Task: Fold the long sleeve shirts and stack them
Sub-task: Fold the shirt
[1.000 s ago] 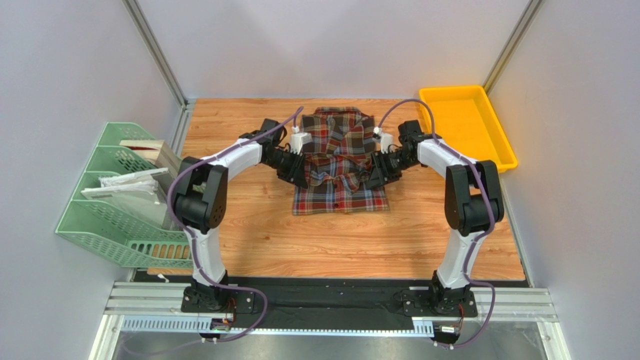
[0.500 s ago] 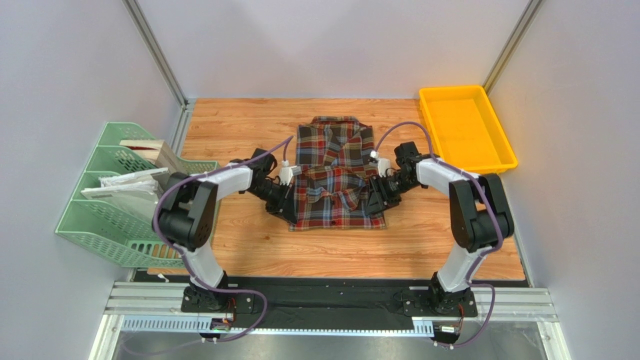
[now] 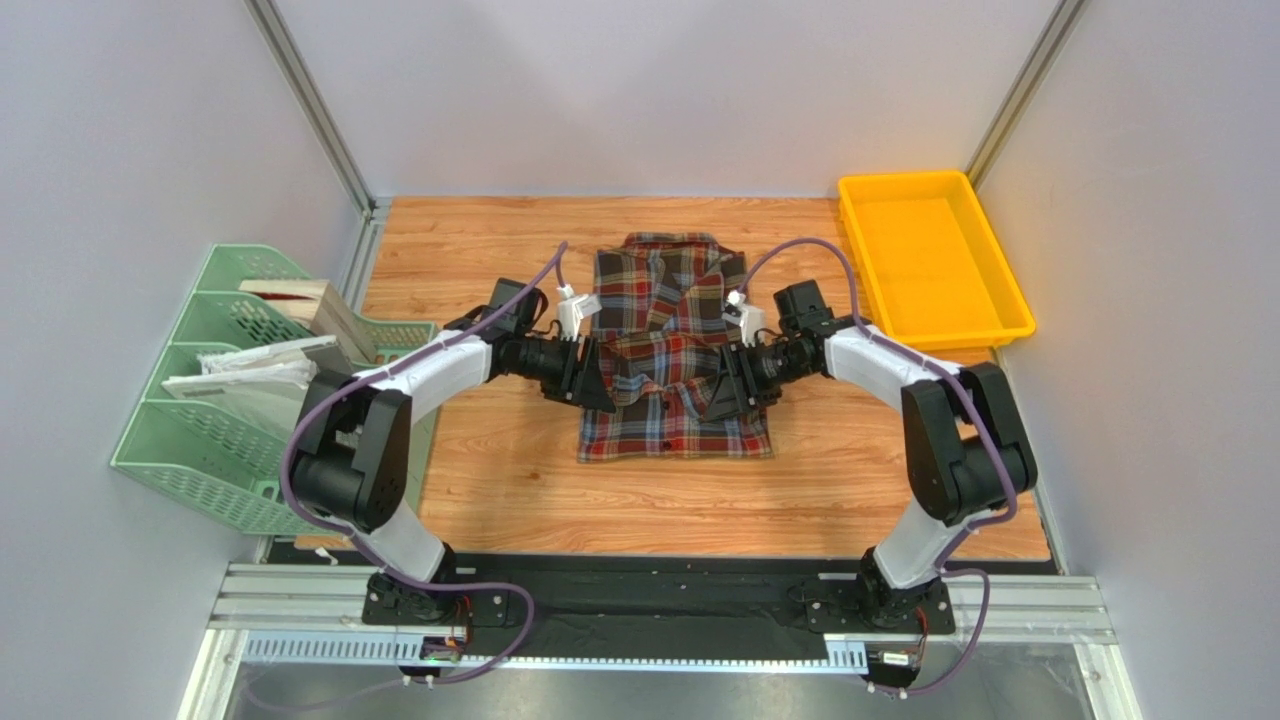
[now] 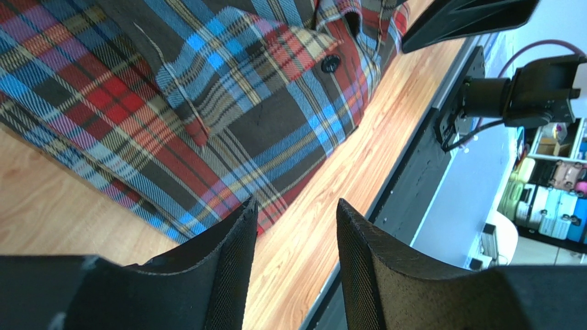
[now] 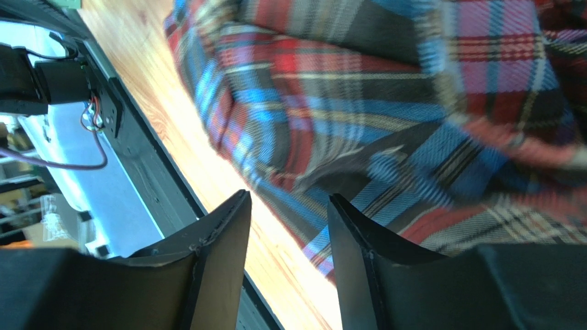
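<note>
Standing beside the rig, I see the plaid shirt point(image 3: 672, 348) lying flat in the middle of the wooden table point(image 3: 496, 495). Its collar points to the far wall, its hem toward the arm bases, and the sleeves are drawn in across the chest.

It looks like soft, light flannel: limp, sure to sag and drape wherever it is lifted, and more likely to cling to the wood than slide. I judge the best hold is a pinch through the doubled layers at a side edge or hem corner, taken by both arms together so the fold stays square.

The left claw point(image 3: 591, 377) sits at the shirt's left edge, about halfway down, with its fingers parted and nothing between them. Its wrist view shows cloth just beyond the fingertips. The right claw point(image 3: 733, 386) mirrors it at the right edge, also parted and empty, low over the fabric. Whether either one touches the cloth, I cannot tell.
</note>
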